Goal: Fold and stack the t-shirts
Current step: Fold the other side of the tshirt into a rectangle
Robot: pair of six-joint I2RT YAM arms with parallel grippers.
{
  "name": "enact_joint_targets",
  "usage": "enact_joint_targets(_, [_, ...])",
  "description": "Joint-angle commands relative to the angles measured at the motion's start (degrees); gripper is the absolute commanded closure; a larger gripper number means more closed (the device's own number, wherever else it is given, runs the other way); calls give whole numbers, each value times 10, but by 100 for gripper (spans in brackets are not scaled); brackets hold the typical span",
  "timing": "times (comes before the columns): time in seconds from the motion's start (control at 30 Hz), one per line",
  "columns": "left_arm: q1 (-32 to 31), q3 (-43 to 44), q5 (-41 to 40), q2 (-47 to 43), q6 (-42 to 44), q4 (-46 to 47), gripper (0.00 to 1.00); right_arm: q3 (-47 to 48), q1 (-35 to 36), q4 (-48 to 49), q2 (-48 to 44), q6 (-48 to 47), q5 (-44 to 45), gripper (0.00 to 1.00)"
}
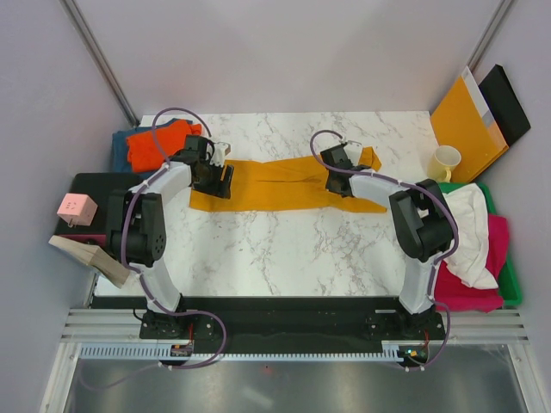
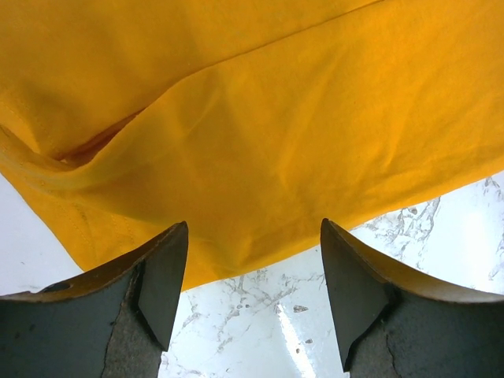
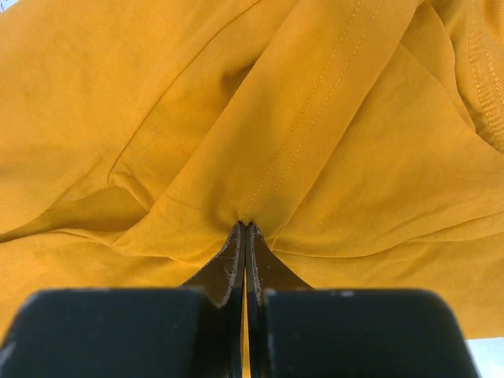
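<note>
The mustard-yellow t-shirt (image 1: 288, 184) lies folded into a long band across the far middle of the marble table (image 1: 284, 249). My left gripper (image 1: 217, 178) is open over its left end; in the left wrist view the fingertips are over the cloth just past the shirt's edge (image 2: 260, 150). My right gripper (image 1: 337, 179) is shut on a pinch of the yellow shirt (image 3: 299, 134) at its right end. An orange t-shirt (image 1: 157, 144) lies on a teal-blue one (image 1: 120, 148) at the far left. White (image 1: 469, 232) and magenta (image 1: 482, 267) t-shirts are heaped at the right.
A green tray (image 1: 510, 275) holds the white and magenta shirts. A cream mug (image 1: 443, 162), an orange-brown envelope (image 1: 465, 125) and a black folder (image 1: 508, 101) stand at the far right. A pink box (image 1: 76, 208) and a wooden block (image 1: 90, 256) sit at the left.
</note>
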Motion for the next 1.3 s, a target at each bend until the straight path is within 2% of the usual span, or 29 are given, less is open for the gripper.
enact_joint_targets(0.0, [-2,-6,5,6,-5,-1,26,32,4,9,-4,-2,5,90])
enact_joint_targets(0.07, [-2,-5,4,4,-3,0,26,35,6,6,-14,-3,10,77])
enact_joint_targets(0.1, [-2,-5,4,4,-2,0,25,35,8,5,-19,-3,12,65])
enact_joint_targets(0.23, [-2,-3,5,4,-4,-1,25,20,16,1,-40,-2,22,57])
enact_joint_targets(0.6, [-7,-5,4,6,-2,1,25,-48,16,8,-75,25,34,57])
enact_joint_targets(0.87, [-8,-7,4,5,-3,1,25,-60,15,15,-69,26,30,58])
enact_joint_targets(0.93, [-9,-10,4,4,-4,0,25,-60,16,23,-61,24,29,61])
enact_joint_targets(1.0, [-9,-11,4,4,-5,1,25,-58,15,28,-53,22,28,74])
enact_joint_targets(1.07, [-9,-15,4,1,-5,1,25,-54,15,32,-49,20,26,82])
enact_joint_targets(1.27, [-9,-19,2,0,-4,1,25,-40,15,32,-33,20,20,82])
